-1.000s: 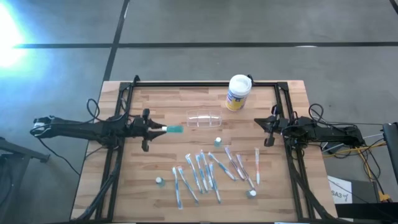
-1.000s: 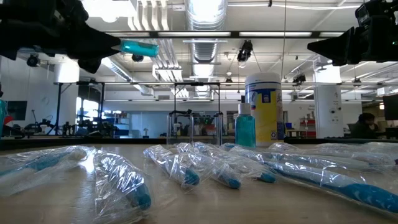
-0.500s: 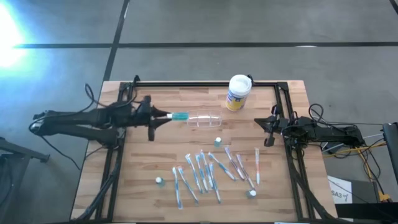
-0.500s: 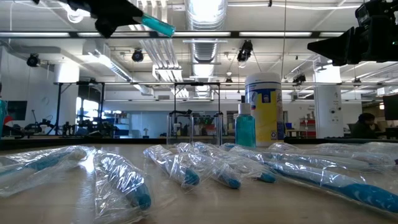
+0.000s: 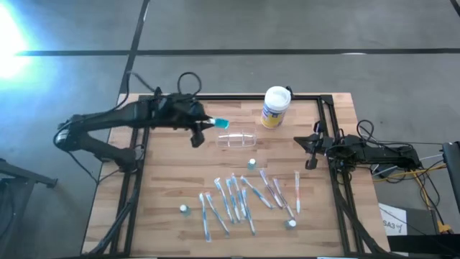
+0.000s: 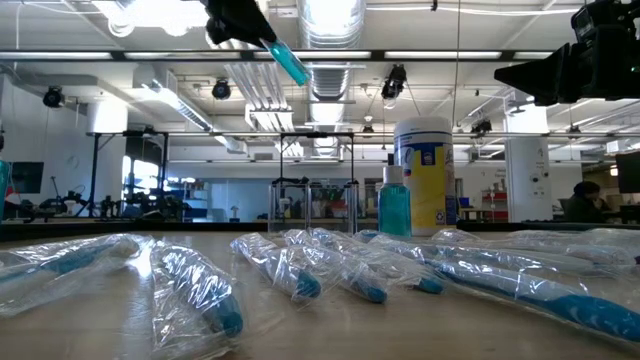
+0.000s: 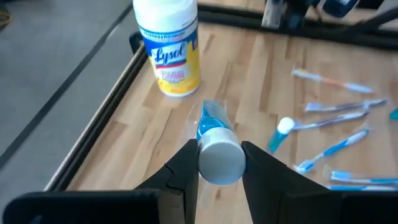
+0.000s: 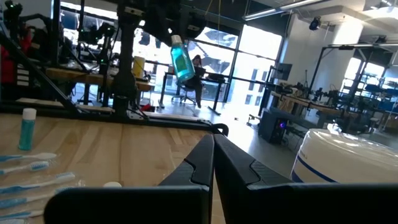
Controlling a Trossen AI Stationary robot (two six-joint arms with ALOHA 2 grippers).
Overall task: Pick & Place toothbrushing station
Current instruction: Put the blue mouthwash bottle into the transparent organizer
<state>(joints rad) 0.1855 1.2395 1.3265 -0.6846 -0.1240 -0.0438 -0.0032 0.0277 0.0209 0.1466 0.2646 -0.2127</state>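
Left gripper (image 5: 205, 122), clamped on a small teal bottle (image 5: 220, 123), has swung toward the tabletop's far edge, just short of the clear holder (image 5: 236, 138); right gripper (image 5: 308, 146) stays shut.

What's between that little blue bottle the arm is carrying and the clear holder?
Nothing visible. The left gripper holds the blue bottle in the air, tilted down toward the clear holder, with only open space between. The Lysol canister stands off to one side.

Left hand (image 5: 208, 122) raised, fingers clamped around something; right hand (image 5: 307, 148) closed at the table's right edge.
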